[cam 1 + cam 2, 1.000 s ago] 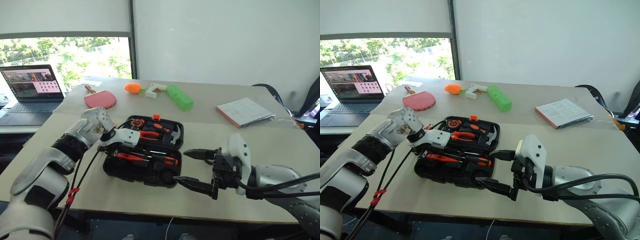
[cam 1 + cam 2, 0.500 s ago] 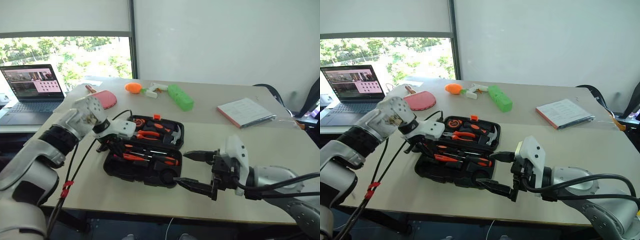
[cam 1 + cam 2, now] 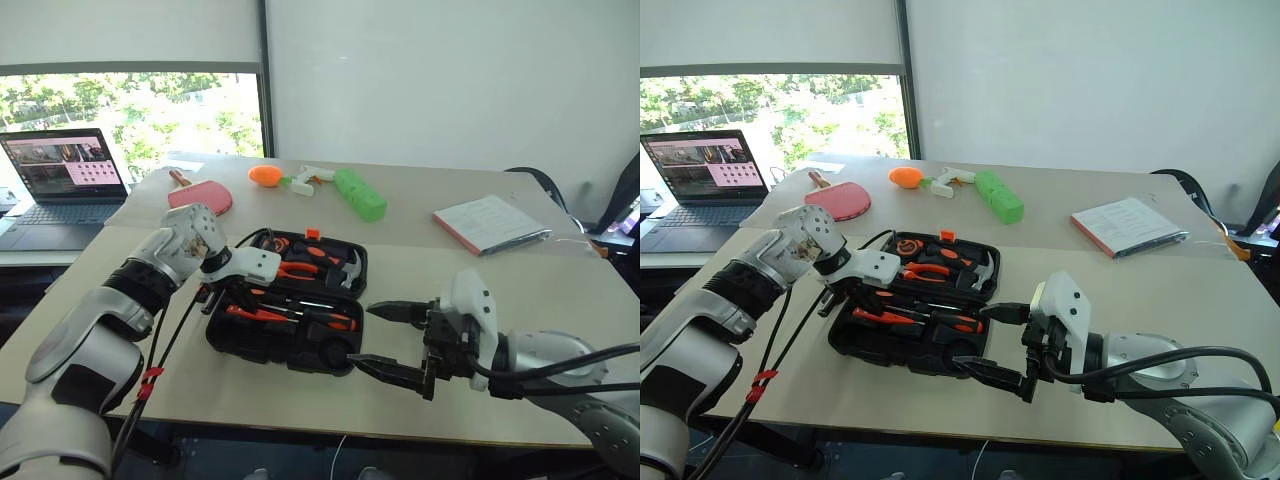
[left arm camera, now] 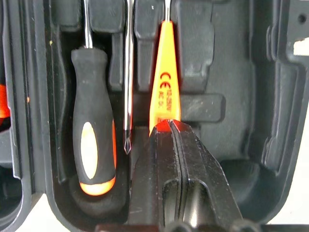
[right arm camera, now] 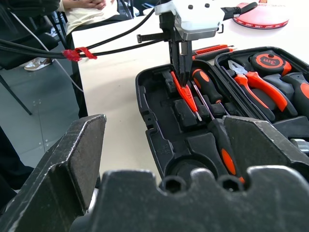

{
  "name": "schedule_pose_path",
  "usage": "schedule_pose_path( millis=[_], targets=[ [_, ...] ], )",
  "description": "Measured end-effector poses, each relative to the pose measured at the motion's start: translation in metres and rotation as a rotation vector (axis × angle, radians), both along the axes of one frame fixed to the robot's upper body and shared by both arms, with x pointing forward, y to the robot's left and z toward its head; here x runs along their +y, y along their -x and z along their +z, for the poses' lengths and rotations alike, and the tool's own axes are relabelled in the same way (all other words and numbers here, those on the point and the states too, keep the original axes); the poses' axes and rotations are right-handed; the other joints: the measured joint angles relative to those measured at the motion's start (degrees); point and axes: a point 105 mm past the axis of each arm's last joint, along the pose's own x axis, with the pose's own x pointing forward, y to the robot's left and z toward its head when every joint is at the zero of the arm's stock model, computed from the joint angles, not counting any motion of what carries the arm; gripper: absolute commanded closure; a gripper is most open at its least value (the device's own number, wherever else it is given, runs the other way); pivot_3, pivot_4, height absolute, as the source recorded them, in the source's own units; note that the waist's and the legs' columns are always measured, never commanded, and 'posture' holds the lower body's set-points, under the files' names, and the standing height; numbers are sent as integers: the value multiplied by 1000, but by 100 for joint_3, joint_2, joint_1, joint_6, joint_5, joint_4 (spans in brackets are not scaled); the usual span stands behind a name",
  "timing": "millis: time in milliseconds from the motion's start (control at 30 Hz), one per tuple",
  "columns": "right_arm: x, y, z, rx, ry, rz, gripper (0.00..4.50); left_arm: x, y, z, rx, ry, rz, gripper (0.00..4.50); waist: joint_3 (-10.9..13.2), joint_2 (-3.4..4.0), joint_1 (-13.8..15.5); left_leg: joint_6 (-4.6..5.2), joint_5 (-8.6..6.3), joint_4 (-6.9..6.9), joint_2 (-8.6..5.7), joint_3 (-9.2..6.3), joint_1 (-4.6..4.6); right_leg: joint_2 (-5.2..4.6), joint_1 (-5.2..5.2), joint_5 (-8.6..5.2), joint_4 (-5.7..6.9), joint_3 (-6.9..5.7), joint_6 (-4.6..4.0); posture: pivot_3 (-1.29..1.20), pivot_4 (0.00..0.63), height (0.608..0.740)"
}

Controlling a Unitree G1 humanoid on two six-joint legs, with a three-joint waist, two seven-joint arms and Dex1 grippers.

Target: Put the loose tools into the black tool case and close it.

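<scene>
The black tool case (image 3: 262, 343) lies open on the table, with tools in its shaped recesses. My left gripper (image 4: 170, 126) points down into the case's left part and is shut on the end of the slim all-orange tool (image 4: 164, 82), which rests slanted over its recess (image 5: 187, 95). A black-and-orange screwdriver (image 4: 91, 125) and a bare metal shaft (image 4: 128, 72) lie beside it. Another screwdriver (image 5: 224, 145) sits further along. My right gripper (image 3: 385, 335) hangs open just right of the case, holding nothing.
Orange pliers (image 5: 251, 77), a tape measure (image 5: 269, 62) and a hammer (image 3: 350, 268) fill the case's far half. Behind it lie a red paddle (image 3: 200, 197), a green block (image 3: 360, 195) and a booklet (image 3: 490, 222). A laptop (image 3: 65, 170) stands far left.
My left gripper's fingers have gone from open to shut on the orange tool, and the left forearm shifted slightly over the case. The right arm has stayed still.
</scene>
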Motion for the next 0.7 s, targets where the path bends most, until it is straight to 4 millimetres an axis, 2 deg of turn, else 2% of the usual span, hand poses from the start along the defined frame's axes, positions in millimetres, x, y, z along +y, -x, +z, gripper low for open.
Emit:
schedule_pose_path(
  millis=[700],
  targets=[
    [0,-1,0,2,-6,-11,0,3,-2,-8,-54,-49,-52,4447,-5,7,2,0,0,0,-1,1,15,-1,16,0,0,1,0,0,150,738]
  ],
)
